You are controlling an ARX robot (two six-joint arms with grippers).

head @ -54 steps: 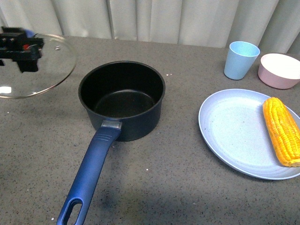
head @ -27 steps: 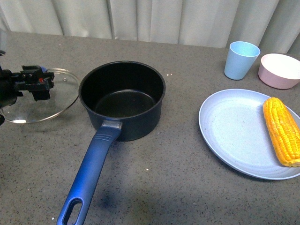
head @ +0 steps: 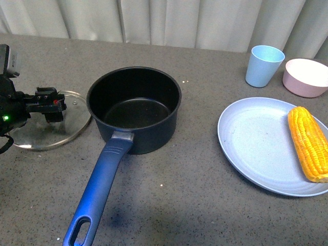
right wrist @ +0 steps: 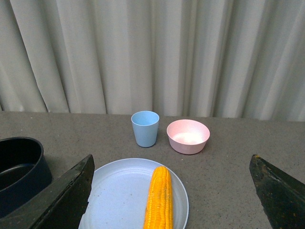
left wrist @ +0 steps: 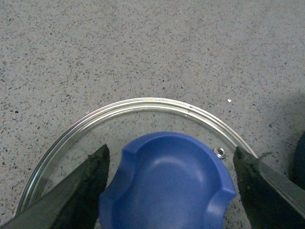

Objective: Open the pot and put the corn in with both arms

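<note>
- Pot [head: 148,130] stands open mid-bench; corn [head: 307,143] lies on the plate [head: 256,138] by the right edge.
- Left gripper [left wrist: 169,162] has let go of the lid knob [left wrist: 167,191]; the rim lies flat.
- Right gripper [right wrist: 171,160] is spread wide.

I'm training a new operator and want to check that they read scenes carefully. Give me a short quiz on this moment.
1. True or false: the corn is already inside the pot.
2. Pick one. The glass lid is: A) on the pot; B) beside the pot, on its left; C) out of view.
3. Fill the gap: the corn lies on a light blue ____.

Key:
1. False, the pot is empty.
2. B.
3. plate.
</note>
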